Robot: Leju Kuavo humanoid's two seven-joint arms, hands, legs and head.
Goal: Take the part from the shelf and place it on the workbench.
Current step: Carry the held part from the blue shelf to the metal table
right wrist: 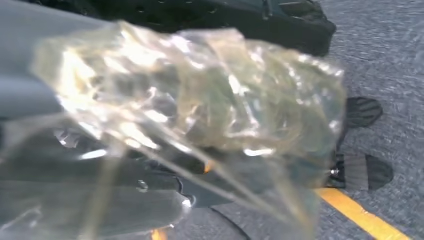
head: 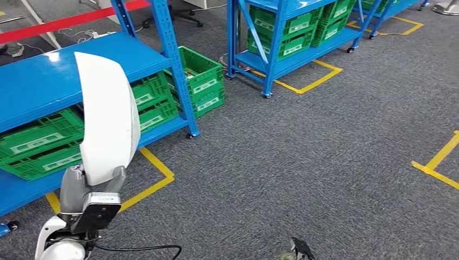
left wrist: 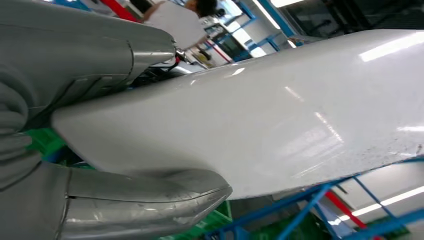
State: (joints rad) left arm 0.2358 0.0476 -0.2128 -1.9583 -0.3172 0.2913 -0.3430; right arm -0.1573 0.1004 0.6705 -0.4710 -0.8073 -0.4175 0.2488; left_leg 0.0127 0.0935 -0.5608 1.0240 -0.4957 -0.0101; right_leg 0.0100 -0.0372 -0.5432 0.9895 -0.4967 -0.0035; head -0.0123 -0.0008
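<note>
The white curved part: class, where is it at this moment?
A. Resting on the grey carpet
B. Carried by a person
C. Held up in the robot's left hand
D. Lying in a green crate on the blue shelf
C: the white curved part stands up from the left hand, whose thumb and fingers clasp its lower end, in front of the blue shelf.

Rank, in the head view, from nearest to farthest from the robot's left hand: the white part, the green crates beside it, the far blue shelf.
1. White part: held in the left hand.
2. Green crates: on the low shelf just left.
3. Far blue shelf: upper middle, across the carpet.
</note>
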